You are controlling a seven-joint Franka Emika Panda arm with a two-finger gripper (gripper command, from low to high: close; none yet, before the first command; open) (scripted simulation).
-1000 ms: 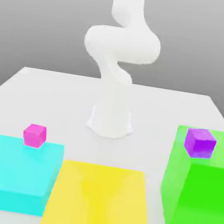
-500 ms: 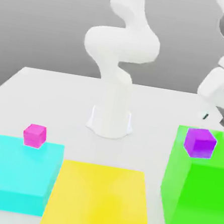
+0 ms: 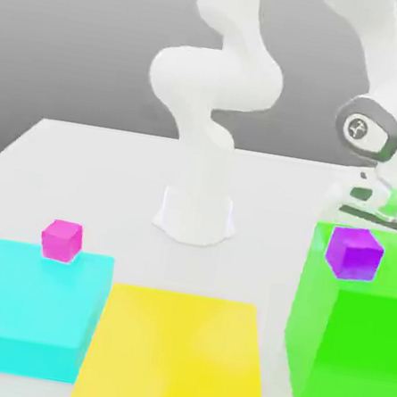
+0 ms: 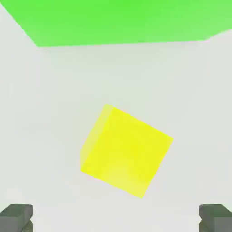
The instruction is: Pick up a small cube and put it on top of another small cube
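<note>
Small yellow cube (image 4: 124, 150) on the white table (image 3: 79, 174), directly beneath the gripper (image 4: 116, 218), untouched. Fingers (image 4: 17, 215) spread wide, nothing between them, one tip at each side of the hand view with the cube lying in the gap below. Green block (image 3: 351, 344) just beside the cube, hiding it in the exterior view. Hand low behind that block, at the exterior view's right. Purple cube (image 3: 354, 253) atop the green block. Farther out: flat yellow slab (image 3: 177, 357), cyan block (image 3: 35, 312) bearing a magenta cube (image 3: 61, 240).
</note>
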